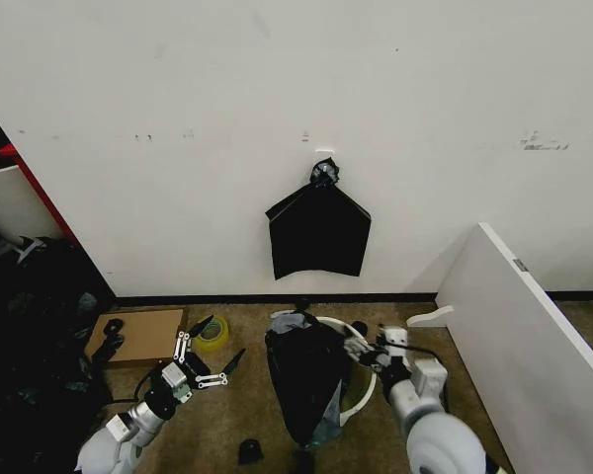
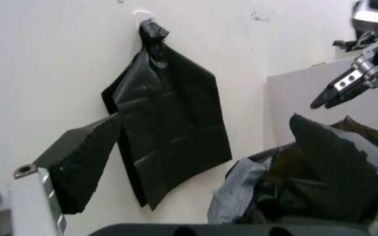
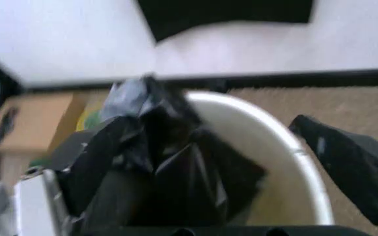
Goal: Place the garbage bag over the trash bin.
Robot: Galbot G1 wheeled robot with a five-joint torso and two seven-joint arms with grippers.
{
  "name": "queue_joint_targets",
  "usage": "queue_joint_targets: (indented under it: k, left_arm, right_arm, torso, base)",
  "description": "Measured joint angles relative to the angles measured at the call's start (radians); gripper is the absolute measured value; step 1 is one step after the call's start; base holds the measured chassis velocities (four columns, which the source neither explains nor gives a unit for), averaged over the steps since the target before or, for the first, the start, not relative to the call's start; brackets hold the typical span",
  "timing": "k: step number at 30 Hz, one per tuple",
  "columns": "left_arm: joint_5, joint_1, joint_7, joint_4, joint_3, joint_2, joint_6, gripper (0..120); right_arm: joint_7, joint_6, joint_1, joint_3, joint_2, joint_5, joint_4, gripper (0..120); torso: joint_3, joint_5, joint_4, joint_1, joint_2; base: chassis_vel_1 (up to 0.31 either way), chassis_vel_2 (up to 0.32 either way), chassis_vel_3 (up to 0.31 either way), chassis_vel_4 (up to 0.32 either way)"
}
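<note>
The garbage bag [image 1: 301, 380] is black and crinkled. It hangs bunched over the left side of the trash bin [image 1: 364, 395], whose cream rim shows bare on the right. My right gripper [image 1: 356, 344] is open at the bin's right rim, close to the bag's upper edge. In the right wrist view its fingers [image 3: 353, 167] stand wide apart, with the bag [image 3: 156, 162] and the bin's rim [image 3: 274, 132] ahead. My left gripper [image 1: 217, 344] is open above the floor, left of the bin and apart from the bag. The bag [image 2: 267, 191] also lies ahead of its fingers [image 2: 84, 167].
A flat black bundle of bags [image 1: 319, 232] hangs from a wall hook behind the bin. A white board [image 1: 519, 316] leans at the right. A cardboard box [image 1: 138, 334] and a yellow-green tape roll [image 1: 212, 334] lie left. A small dark object [image 1: 249, 451] sits on the carpet.
</note>
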Motion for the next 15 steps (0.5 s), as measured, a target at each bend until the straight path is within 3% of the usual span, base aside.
queue_joint_targets:
  k: [3,8,13,14,15]
  left_arm:
    - [0.012,0.035,-0.043,-0.016,0.002,-0.009,-0.002,100]
    - [-0.009,0.101,-0.196,-0.07,0.069,-0.006,0.072,100]
    - [-0.065,0.192,-0.516,-0.244,0.143,0.072,0.311,100]
    - [-0.079,0.193,-0.632,-0.289,0.166,0.102,0.394,100]
    - [-0.079,0.193,-0.632,-0.289,0.166,0.102,0.394,100]
  right_arm:
    - [-0.013,-0.114,0.084,-0.022,0.0,0.017,-0.051,100]
    - [-0.016,-0.165,0.109,-0.037,0.005,0.008,-0.076,100]
    - [-0.036,-0.14,0.086,-0.04,0.006,-0.091,-0.077,98]
    - [-0.04,-0.124,0.073,-0.04,0.006,-0.116,-0.071,100]
    - [-0.04,-0.124,0.073,-0.04,0.006,-0.116,-0.071,100]
  torso:
    - [0.0,-0.0002,0.0,0.0,0.0]
    - [0.0,-0.0007,0.0,0.0,0.0]
    - [0.0,0.0002,0.0,0.0,0.0]
    - [0.0,-0.0001,0.0,0.0,0.0]
    - [0.0,-0.0001,0.0,0.0,0.0]
  base:
    - [0.0,0.0,0.0,0.0]
    - [0.0,0.0,0.0,0.0]
    - [0.0,0.0,0.0,0.0]
    - [0.0,0.0,0.0,0.0]
    - [0.0,0.0,0.0,0.0]
